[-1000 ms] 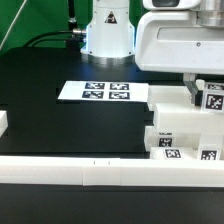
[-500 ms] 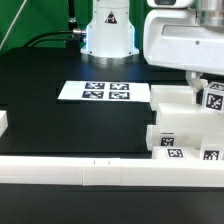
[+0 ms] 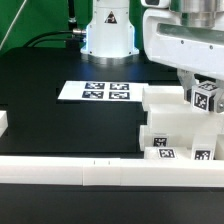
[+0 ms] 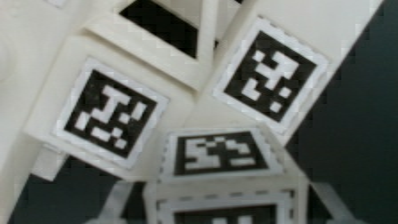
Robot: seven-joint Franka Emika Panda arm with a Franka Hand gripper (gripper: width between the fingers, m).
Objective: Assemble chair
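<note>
- The chair [image 3: 180, 128] is in parts, grouped at the exterior view's right on the black tabletop [image 3: 60, 125], just behind the front border rail [image 3: 100, 172].
- The group reads as chunky glossy white blocks stacked in steps; square black-and-white tags face the camera on its lower front faces.
- A small tagged cube [image 3: 205, 98] sits at the top of the group, tilted, directly under the arm's white housing [image 3: 185, 40].
- In the wrist view, several tagged white faces [image 4: 111, 108] of the chair parts fill the picture at close range, set at differing angles.
- The gripper [image 3: 200, 88] is lowered onto the top of the group at the tagged cube. Its fingers clamp that cube.
- The marker board [image 3: 95, 91] lies flat on the tabletop, close to the chair parts, toward the exterior view's left.
- The robot base [image 3: 107, 30] stands behind the marker board.
</note>
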